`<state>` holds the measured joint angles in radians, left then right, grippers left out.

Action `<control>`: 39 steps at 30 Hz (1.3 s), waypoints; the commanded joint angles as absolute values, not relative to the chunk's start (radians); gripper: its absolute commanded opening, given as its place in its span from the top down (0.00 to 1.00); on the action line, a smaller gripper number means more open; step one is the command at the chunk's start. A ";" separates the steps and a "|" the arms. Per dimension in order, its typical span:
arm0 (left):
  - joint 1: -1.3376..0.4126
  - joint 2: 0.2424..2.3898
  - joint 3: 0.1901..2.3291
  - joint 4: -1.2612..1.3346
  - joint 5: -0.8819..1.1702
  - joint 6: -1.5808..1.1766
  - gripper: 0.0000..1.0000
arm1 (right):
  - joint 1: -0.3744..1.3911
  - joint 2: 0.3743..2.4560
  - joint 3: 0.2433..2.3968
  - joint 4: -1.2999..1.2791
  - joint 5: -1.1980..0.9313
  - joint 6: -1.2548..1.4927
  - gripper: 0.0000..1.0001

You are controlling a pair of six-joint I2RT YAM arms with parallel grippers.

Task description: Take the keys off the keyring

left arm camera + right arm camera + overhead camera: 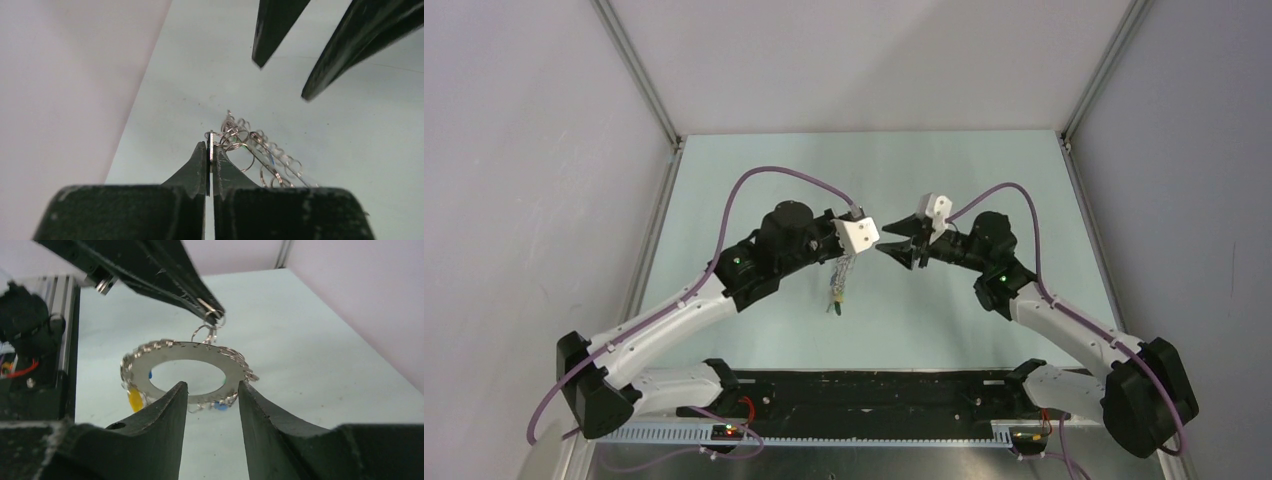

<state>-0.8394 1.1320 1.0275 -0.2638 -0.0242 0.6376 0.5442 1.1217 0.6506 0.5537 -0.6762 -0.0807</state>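
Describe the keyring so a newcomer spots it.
Above the middle of the table, find the left gripper, pinched shut. The keyring hangs from its tips: a flat silver hoop edged with small wire loops, far wider than the keys dangling off it.

The keyring [185, 351] is seen as a flat silver ring with a wide oval opening, and many small wire loops [150, 346] are threaded along its rim. It is held up in the air near the middle of the scene, hung from one loop at its top, which is pinched in the closed left gripper [210, 150]. The keys [135, 399] are hung at its lower edge; one yellow head and one blue head can be made out.
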 commanded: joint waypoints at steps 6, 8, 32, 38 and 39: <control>-0.904 1.070 0.998 -0.186 0.004 0.717 1.00 | 0.655 1.127 0.818 0.261 -0.656 -0.455 0.60; -0.904 1.073 0.998 -0.185 0.003 0.719 1.00 | 0.671 1.142 0.840 0.259 -0.657 -0.460 0.61; -0.904 1.069 1.005 -0.187 -0.021 0.717 1.00 | 0.705 1.243 0.895 0.301 -0.596 -0.413 0.71; -0.904 1.079 1.004 -0.187 -0.027 0.720 1.00 | 0.685 1.254 0.919 0.290 -0.574 -0.369 1.00; -0.904 1.081 1.005 -0.188 -0.031 0.719 1.00 | 0.676 1.247 0.921 0.283 -0.585 -0.358 1.00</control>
<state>-0.9020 1.1023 0.9871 -0.2565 -0.0223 0.7002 0.6991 1.2491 0.8528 0.2577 -0.5861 -0.4103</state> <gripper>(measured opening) 0.023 0.027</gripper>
